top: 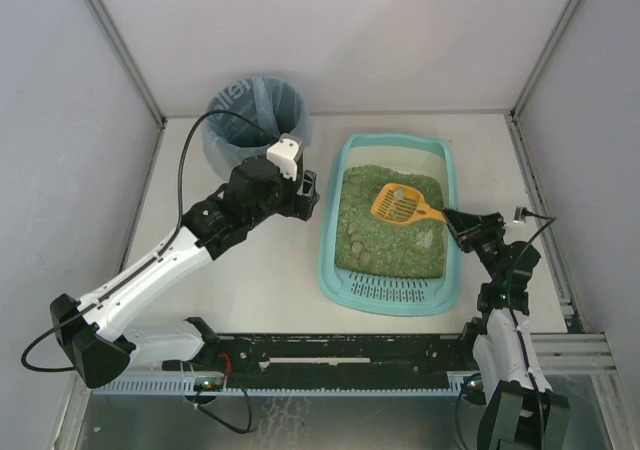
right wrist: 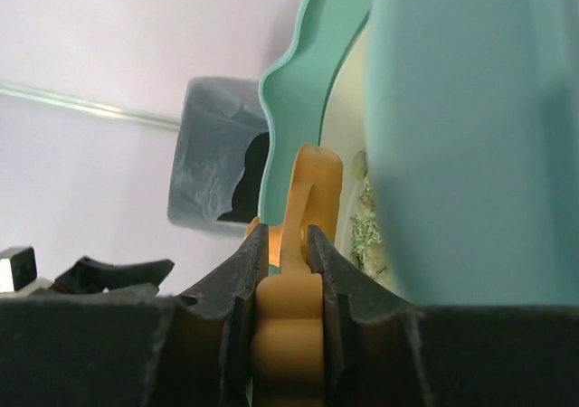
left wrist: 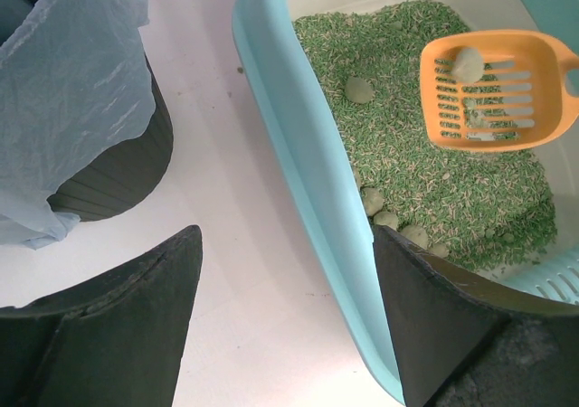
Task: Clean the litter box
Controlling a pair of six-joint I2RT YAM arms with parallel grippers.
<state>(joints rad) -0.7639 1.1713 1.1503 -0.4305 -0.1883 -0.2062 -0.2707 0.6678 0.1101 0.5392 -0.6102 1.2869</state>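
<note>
**Litter box station: condition at inspection**

Writing: pale marks show on the fold of the bin liner, too small to read.

Materials and shapes: the large shallow light-teal plastic litter box point(top: 329, 232) point(left wrist: 303, 145) point(right wrist: 452, 127) is rectangular with rounded corners and smooth walls. It lies on the white table point(top: 265, 285) right of centre, its slotted grille point(top: 395, 288) point(left wrist: 556, 280) at the end nearest the arm bases. Green granular litter point(top: 385, 245) point(left wrist: 425, 167) fills the rest. The round black ribbed bin point(top: 258, 110) point(left wrist: 122, 167) point(right wrist: 213, 154), lined with a crinkled blue bag, stands beyond the box's far left corner, apart from it.

Count: one box, one bin, one small orange slotted plastic scoop point(top: 398, 203) point(left wrist: 488, 86) point(right wrist: 312, 185). In the left wrist view, about six rounded grey-green clumps point(left wrist: 373, 199) lie in the litter and one more sits on the scoop.

End effectors: the left gripper point(top: 305, 198) point(left wrist: 288, 240) stands wide apart with nothing between its dark fingers, over the table between bin and box. Its right finger does not touch the box rim. The right gripper point(top: 455, 220) point(right wrist: 285, 244) is clamped on the scoop's handle at the box's right rim, with the blade over the litter.
</note>
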